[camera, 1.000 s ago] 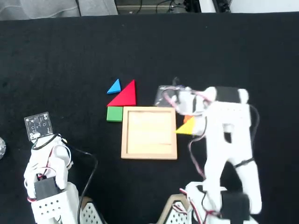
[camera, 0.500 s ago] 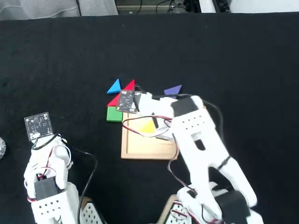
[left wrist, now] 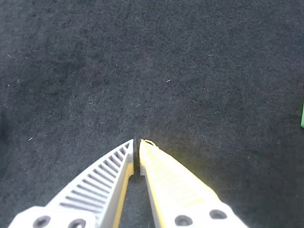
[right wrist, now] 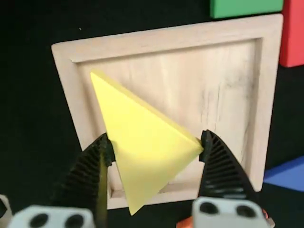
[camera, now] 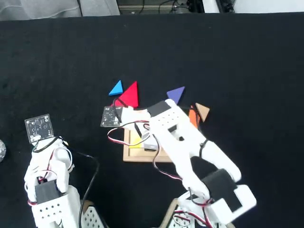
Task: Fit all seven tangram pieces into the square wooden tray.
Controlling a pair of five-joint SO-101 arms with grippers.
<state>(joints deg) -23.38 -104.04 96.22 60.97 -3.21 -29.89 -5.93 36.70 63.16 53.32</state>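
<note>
My right gripper [right wrist: 154,145] is shut on a large yellow triangle [right wrist: 142,156], holding it over the recess of the square wooden tray [right wrist: 71,90]. In the high view the right gripper [camera: 138,140] and yellow triangle [camera: 135,143] sit over the left part of the tray [camera: 127,157], and the arm hides most of the tray. A red triangle [camera: 129,95] and a blue triangle [camera: 116,88] lie beyond the tray's far left corner. A green square [right wrist: 246,7] touches that corner. My left gripper [left wrist: 138,142] is shut and empty above bare black cloth.
A purple triangle [camera: 176,93], an orange piece [camera: 192,117] and a tan triangle [camera: 203,111] lie beyond the tray's far right corner. The left arm [camera: 47,178] is folded at the near left. Black cloth covers the table.
The right arm swung left from the tray's right side, carrying the yellow triangle over the tray. That uncovered the purple, orange and tan pieces. The left arm stayed still.
</note>
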